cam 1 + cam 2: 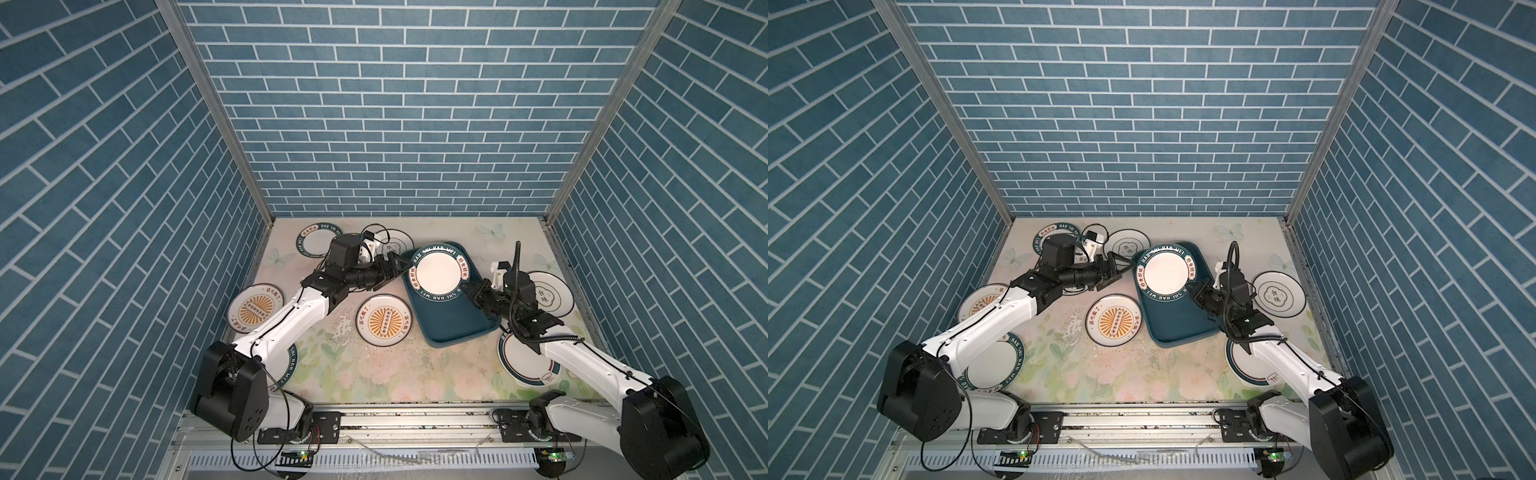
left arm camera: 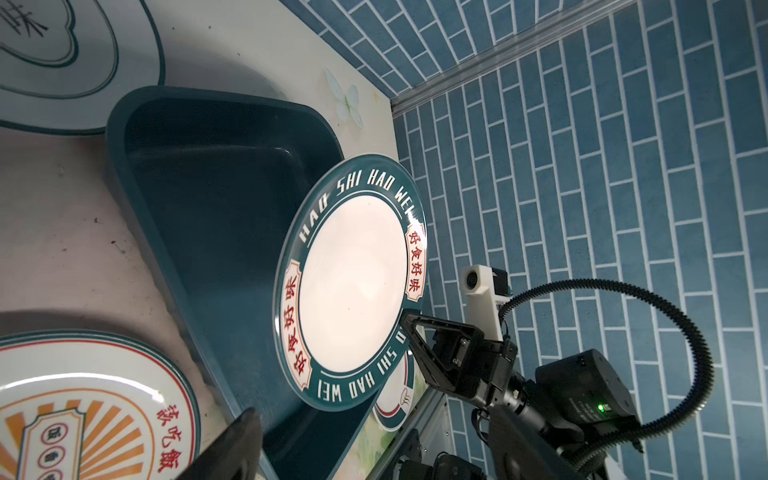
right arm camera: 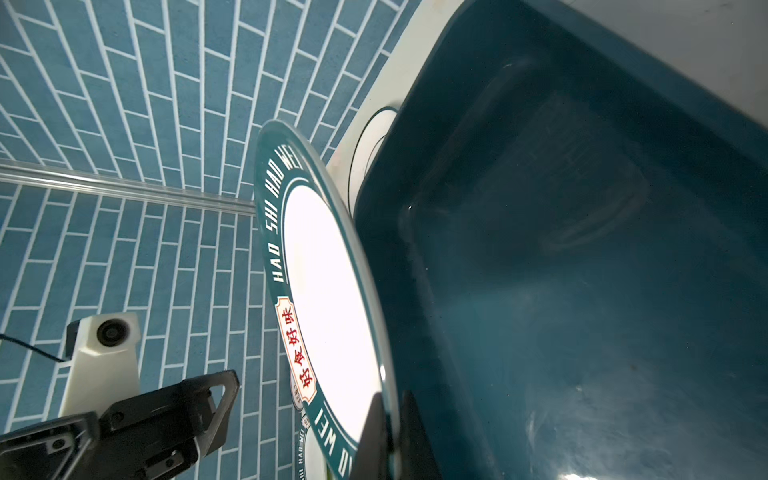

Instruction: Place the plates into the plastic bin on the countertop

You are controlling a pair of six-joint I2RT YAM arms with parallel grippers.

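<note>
Right hand [image 1: 463, 286] pressed together on the rim of a teal lettered plate [image 1: 436, 272], pinching one edge only. The plate hangs tilted over the far end of the teal bin [image 1: 453, 328], its free edge higher than the pinched one. It touches nothing below it that I can see. The bin is empty.

Left hand [image 1: 399, 270] spread wide, just beside the plate's opposite rim. It looks clear of the rim, though the gap is small.

Risks as I judge them:
- One-sided pinch on a glossy rim. The plate's weight hangs out from the fingers [image 3: 376, 428], so it may pivot or slide out and drop hard into the bin.
- The plate sits toward the bin's far left corner. Let go from there, an edge could land on the bin wall and leave the plate propped or tipped out onto the table [image 1: 415, 374].
- A spread finger of the left hand may clip the rim as that arm moves off (hardly any room there) and twist the plate in the other grip.
- The bin looks light, so a plate catching its wall could shove it into the sunburst plate [image 1: 382, 320] lying just beside its left side.

The other plates lie flat around the table: one at the far left corner, one at the left edge, a cloud plate [image 1: 548, 297] at the right edge.
</note>
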